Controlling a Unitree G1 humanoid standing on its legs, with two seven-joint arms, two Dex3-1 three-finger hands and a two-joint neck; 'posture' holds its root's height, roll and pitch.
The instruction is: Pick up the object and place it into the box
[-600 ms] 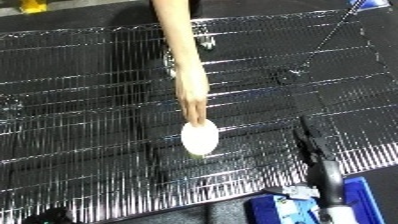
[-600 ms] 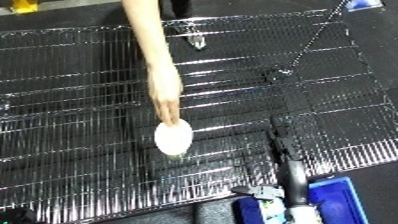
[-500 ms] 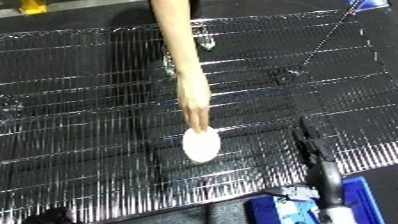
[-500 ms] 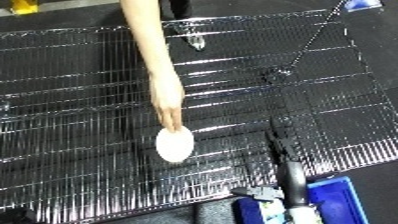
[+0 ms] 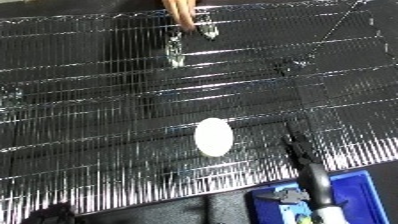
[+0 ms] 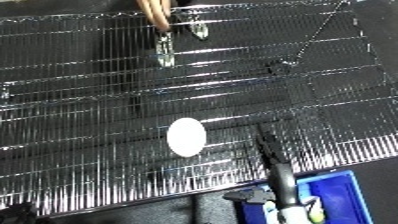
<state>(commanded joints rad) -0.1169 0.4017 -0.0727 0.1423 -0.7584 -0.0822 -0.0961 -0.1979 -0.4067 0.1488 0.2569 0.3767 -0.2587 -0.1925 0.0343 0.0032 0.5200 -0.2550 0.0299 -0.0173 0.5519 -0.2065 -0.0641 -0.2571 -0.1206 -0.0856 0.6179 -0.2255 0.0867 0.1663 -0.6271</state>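
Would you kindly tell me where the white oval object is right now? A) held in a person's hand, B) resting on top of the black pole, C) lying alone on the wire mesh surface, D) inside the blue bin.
C: the white oval object lies alone on the wire mesh surface, apart from the blue bin at the lower right and from the person's hand at the top edge.
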